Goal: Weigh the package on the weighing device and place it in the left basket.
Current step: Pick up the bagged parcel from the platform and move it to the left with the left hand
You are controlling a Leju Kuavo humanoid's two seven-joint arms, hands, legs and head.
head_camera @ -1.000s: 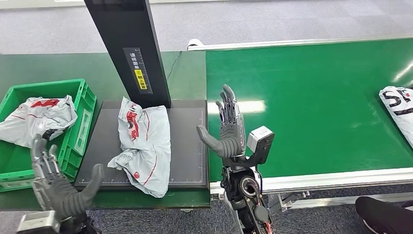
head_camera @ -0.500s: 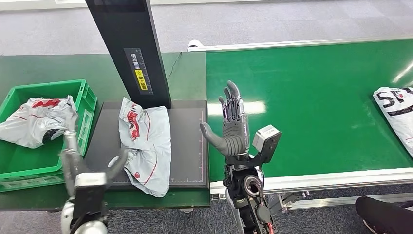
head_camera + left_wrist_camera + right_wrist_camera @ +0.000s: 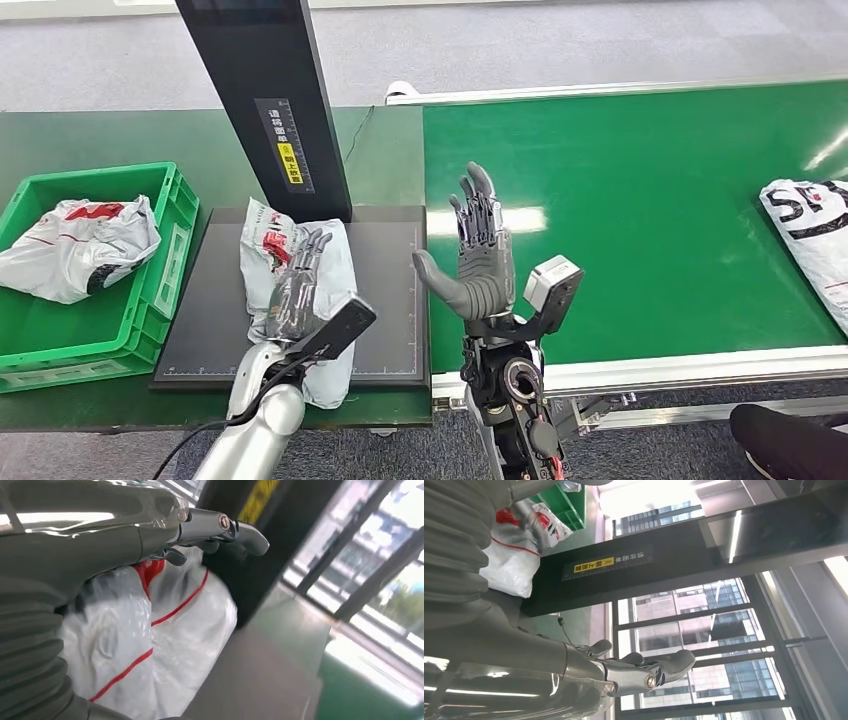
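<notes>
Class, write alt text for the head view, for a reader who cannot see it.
The robot's left hand lies over a white package on the black weighing device. Its right hand is raised, open, at the edge of the green conveyor; a green basket holds another package.

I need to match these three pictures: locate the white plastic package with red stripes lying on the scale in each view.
Head view: white plastic package with red stripes on the black scale platform, under the left hand.
Left wrist view: package beneath the fingers.
Right wrist view: package near the upper left corner.
Shared landmark: the black post.
</notes>
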